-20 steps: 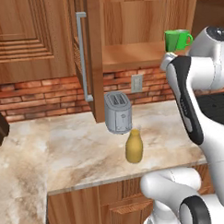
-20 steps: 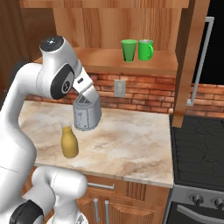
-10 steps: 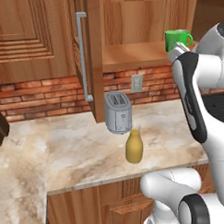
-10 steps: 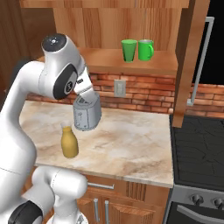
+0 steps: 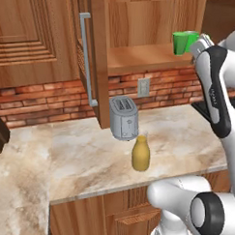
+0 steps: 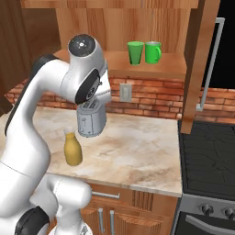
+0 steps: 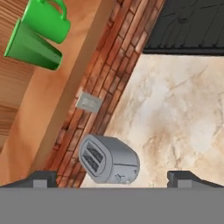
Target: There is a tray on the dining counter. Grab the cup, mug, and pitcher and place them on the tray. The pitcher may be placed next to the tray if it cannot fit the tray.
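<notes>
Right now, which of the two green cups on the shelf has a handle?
The bright-green mug, on the right in the right base view, has a loop handle. The tapered green tumbler beside it has none.

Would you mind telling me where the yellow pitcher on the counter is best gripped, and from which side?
Probably around the narrow neck of the pitcher, coming down from above with open jaws: it stands upright and its rounded body looks wider. The toaster stands just behind it, so the front and sides are freer.
</notes>
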